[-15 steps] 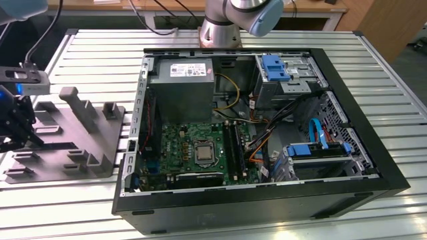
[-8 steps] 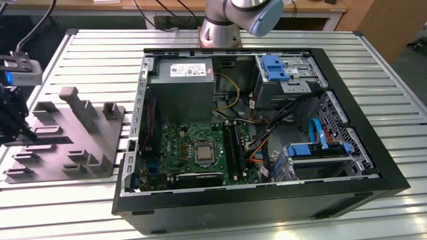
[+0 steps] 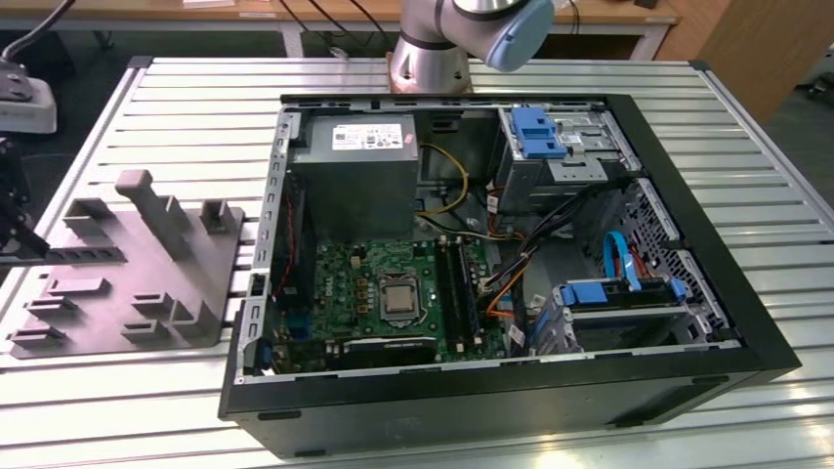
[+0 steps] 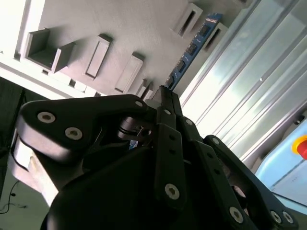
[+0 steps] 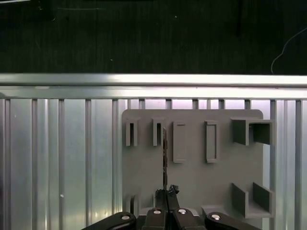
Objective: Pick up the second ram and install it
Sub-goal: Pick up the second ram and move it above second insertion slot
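The second ram [image 4: 192,50] is a dark blue-green stick with a row of black chips. It runs out from the tips of my gripper [image 4: 162,93], which is shut on one end of it. In the first wrist view the second ram [image 5: 164,158] is seen edge-on as a thin dark line, standing over the grey slotted fixture [image 5: 220,177], with the gripper [image 5: 167,192] at its near end. I cannot tell if the stick touches the fixture. The open computer case [image 3: 678,322] holds the green motherboard [image 3: 358,283] with long black socket rails [image 3: 452,278].
The grey fixture [image 3: 131,283] lies on the ribbed metal table [image 3: 170,107], on the exterior view's left of the case. The arm's base [image 3: 431,59] stands behind the case. Inside the case are a power supply [image 3: 354,166], loose cables [image 3: 521,264] and blue drive brackets [image 3: 537,132].
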